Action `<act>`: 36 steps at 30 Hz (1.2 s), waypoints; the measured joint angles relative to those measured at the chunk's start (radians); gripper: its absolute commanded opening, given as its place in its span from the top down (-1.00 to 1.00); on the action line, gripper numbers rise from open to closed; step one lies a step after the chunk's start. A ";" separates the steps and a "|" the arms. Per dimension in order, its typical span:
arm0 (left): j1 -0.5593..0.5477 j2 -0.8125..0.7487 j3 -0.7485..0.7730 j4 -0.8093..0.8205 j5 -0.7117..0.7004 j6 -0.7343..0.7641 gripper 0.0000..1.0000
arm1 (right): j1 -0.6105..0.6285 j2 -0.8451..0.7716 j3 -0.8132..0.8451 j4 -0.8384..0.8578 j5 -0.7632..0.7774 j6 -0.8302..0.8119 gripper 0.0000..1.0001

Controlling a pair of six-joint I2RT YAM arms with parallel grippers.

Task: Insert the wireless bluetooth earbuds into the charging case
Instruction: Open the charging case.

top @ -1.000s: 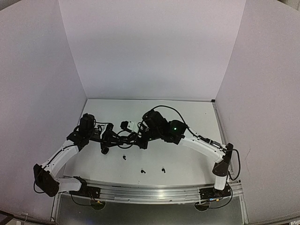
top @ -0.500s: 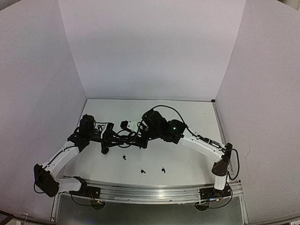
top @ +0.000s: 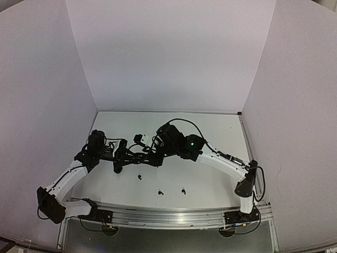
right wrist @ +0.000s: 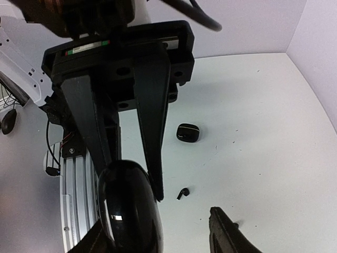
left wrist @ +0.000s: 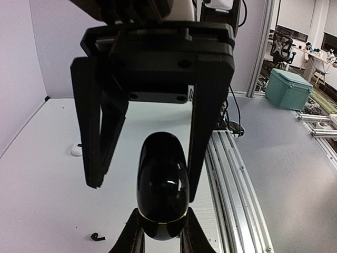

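The left gripper (left wrist: pixel 160 235) was clamped on a glossy black charging case (left wrist: pixel 162 184), holding it upright at the bottom center of the left wrist view. The right gripper (right wrist: pixel 158 224) stood open around that case, one finger beside it and the other well apart. Three black earbuds (top: pixel 160 193) lay loose on the table (top: pixel 210 132), in the lower middle of the top view, apart from both grippers. A second black case (right wrist: pixel 187 132) sat closed near the center of the right wrist view.
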 measured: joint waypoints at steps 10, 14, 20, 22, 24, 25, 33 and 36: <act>0.000 0.000 0.002 -0.065 -0.021 0.114 1.00 | -0.008 0.005 0.015 -0.003 -0.021 0.014 -0.09; 0.000 -0.001 0.003 -0.098 -0.037 0.178 1.00 | -0.011 0.014 0.021 -0.006 -0.033 0.027 -0.08; 0.002 -0.006 0.003 -0.130 -0.066 0.239 1.00 | -0.015 0.027 0.032 -0.007 -0.044 0.049 -0.07; 0.003 -0.006 0.003 -0.145 -0.071 0.256 1.00 | -0.018 0.028 0.034 -0.007 -0.046 0.057 -0.06; 0.003 -0.006 0.003 -0.160 -0.075 0.272 1.00 | -0.021 0.029 0.038 -0.005 -0.047 0.064 -0.06; 0.002 -0.007 0.003 -0.168 -0.074 0.280 1.00 | -0.024 0.029 0.042 0.001 -0.045 0.067 -0.05; 0.000 -0.028 -0.003 -0.147 -0.076 0.265 1.00 | -0.046 0.042 0.048 0.035 -0.047 0.094 -0.01; 0.000 -0.036 -0.016 -0.126 -0.078 0.241 1.00 | -0.046 0.048 0.048 0.039 -0.050 0.102 -0.01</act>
